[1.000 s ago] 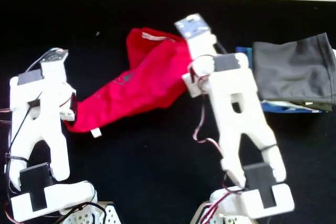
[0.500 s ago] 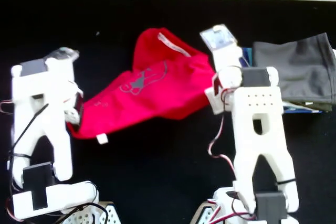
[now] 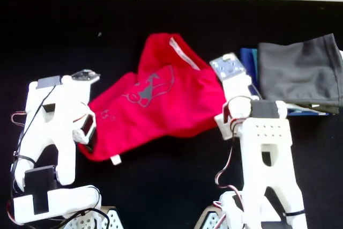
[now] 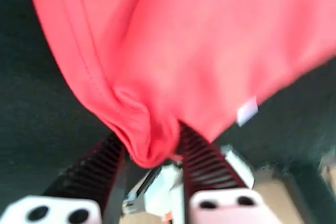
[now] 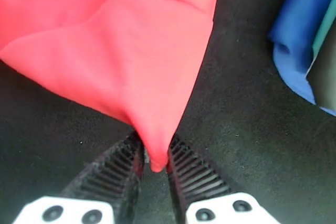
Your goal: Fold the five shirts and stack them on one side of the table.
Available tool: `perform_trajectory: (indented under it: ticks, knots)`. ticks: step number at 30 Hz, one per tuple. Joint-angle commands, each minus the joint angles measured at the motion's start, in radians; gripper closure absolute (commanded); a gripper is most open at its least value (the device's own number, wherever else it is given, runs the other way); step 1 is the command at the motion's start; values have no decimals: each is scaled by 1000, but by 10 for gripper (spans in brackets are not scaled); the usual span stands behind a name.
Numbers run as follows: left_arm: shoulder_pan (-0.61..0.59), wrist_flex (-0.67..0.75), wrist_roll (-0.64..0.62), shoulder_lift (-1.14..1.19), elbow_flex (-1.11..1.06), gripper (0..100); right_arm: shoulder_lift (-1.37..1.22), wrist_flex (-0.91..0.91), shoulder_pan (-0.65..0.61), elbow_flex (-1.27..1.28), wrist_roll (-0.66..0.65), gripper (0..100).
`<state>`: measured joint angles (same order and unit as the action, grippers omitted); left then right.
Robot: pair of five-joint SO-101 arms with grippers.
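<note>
High view: left gripper (image 4: pixel 150 149) was opening on red shirt (image 4: pixel 184 51); right gripper (image 5: pixel 155 155) clamped a corner; grey shirt (image 3: pixel 300 73) hid most of the stack (image 3: pixel 248 58) beneath.

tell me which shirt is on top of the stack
The grey shirt: it lies folded over the blue shirt, whose edge peeks out beneath. The red shirt is spread out apart from them, mid-table.

1 red shirt (image 3: pixel 155 105) + 1 stack (image 3: pixel 300 71)

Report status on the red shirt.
Left pincer opening on red shirt. Right pincer shut on its opposite end. Shirt spread between them. Folded stack close beside right pincer.
</note>
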<state>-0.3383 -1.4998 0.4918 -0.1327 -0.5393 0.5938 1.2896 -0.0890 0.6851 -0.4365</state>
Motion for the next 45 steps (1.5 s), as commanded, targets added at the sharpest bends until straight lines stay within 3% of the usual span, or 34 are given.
perform_trajectory:
  ticks: [1,4,9,15,22,26,32,37,42,45]
  knots:
    - [16,-95,40,-16,157,790,41,-10,12,4,-9,993]
    - [25,-137,40,-7,245,790,42,-13,12,-1,-8,993]
    - [99,-64,35,-7,173,790,41,-13,22,2,-11,993]
    - [139,244,41,-7,-59,790,41,-13,61,2,-12,993]
    - [-73,436,253,-7,-283,790,30,-47,120,-5,-12,993]
    - [-124,499,255,-7,-268,790,28,-193,170,2,-9,993]
    - [28,500,114,16,-125,790,28,-268,168,2,-9,993]
    - [102,482,21,259,117,790,28,-274,168,4,-8,993]
    - [105,249,-44,533,489,790,28,-271,173,4,-8,993]
    - [105,89,-41,572,633,823,28,-269,171,4,-8,993]
